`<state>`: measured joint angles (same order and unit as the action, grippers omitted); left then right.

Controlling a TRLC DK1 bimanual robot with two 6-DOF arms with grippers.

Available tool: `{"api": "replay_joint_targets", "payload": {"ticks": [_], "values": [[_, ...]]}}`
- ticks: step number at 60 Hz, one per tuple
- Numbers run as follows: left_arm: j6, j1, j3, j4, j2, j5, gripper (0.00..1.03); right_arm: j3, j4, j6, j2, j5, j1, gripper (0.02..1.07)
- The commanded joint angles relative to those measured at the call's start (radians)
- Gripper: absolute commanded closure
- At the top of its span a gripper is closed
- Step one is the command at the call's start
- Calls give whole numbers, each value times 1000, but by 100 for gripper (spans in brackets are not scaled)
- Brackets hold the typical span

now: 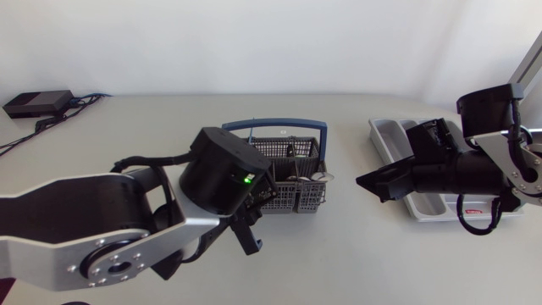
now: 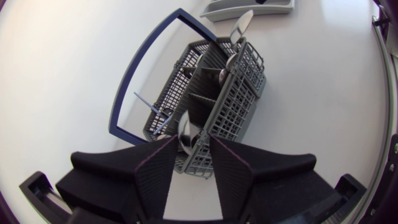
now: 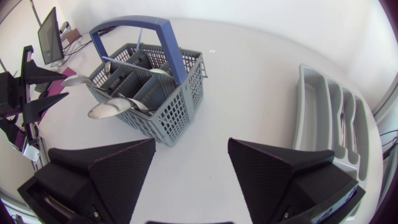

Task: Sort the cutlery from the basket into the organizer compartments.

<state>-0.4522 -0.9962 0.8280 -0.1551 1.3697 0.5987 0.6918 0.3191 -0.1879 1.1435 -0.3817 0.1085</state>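
**Left fingers at the basket, first grasp not yet made**

The basket (image 1: 284,161) stood on the worktop (image 1: 339,254) with cutlery in it, several spoon bowls poking above its rim. The left fingers (image 2: 163,171) hung over the end of the basket nearest the left arm. They were parted by a narrow gap, with that end's grid wall and the bowl of one spoon (image 2: 184,127) showing just ahead of the gap. Neither finger seemed to press on the spoon, so I judged them open and empty.

The right fingers (image 3: 115,171) were spread wide with nothing between them. They were held well apart from the basket on its far side from the left arm, facing it. The organizer (image 3: 329,118) lay beyond them on that same side, partly under the right arm in the head view.

The step in hand looked like the approach for a pick, early in the sorting. The next move would call for lowering the left fingers so the spoon's bowl or neck sat squarely between them, clear of the basket wall. They would then close on it and lift it straight up, so the handle slid free of the grid. The spoon would then need carrying across to the organizer, or passing to the right fingers waiting on that side.
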Motion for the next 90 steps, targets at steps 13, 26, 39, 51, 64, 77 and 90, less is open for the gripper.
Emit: {"api": "replay_joint_targets", "payload": {"ticks": [13, 26, 39, 51, 64, 77, 90], "values": [[4, -9, 11, 98, 66, 102, 76, -35, 3, -13, -11, -9, 2, 23], [-45, -13, -18, 184, 78, 144, 84, -37, 3, -12, -11, -9, 2, 23], [-59, -18, -32, 210, 111, 147, 93, -37, 1, -12, -10, -8, 3, 23], [-144, -28, -59, 304, 108, 170, 100, -37, 1, -12, -7, -8, 5, 23], [-252, -28, -44, 354, 65, 173, 100, -40, 0, -12, 1, -6, 14, 23], [-350, -22, 6, 312, -11, 162, 100, -40, 1, -7, -1, -2, 34, 23], [-352, 7, 77, 175, -101, 101, 100, -43, 1, -5, 2, 17, 65, 23]]}}
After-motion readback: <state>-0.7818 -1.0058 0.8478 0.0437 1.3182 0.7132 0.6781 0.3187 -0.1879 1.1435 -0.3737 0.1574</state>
